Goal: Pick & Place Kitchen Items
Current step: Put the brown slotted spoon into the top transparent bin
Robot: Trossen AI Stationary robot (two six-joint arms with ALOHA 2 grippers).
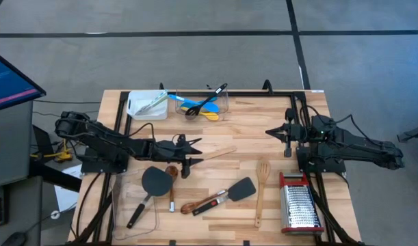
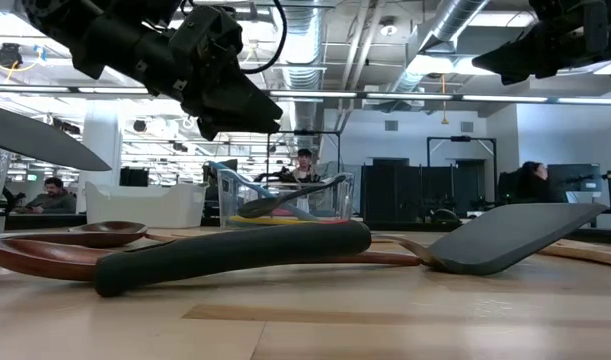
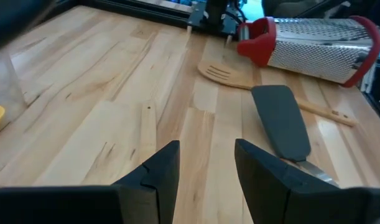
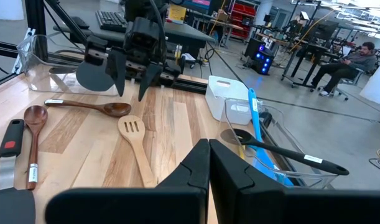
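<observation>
A black round skimmer rests in a clear bin at the near left. Other utensils lie flat on the wooden table point(image 1: 222, 133): two brown wooden spoons point(image 1: 172, 184) point(image 1: 188, 207), a dark grey spatula point(image 1: 241, 188) point(image 3: 280, 121), a slotted wooden spatula point(image 1: 262, 184) point(image 3: 224, 74) and a second one. My left gripper point(image 1: 193, 154) point(image 3: 205, 168) hovers open just left of that second one's handle, with only bare table between its fingers. At the table's right side, my right gripper point(image 1: 287, 133) point(image 4: 208, 171) is shut and holds nothing.
A steel grater with red trim point(image 1: 299, 201) lies at the near right. At the far edge stand a clear tub point(image 1: 203, 104) holding blue, yellow and black utensils and a white tray point(image 1: 147, 104). People sit in the room behind.
</observation>
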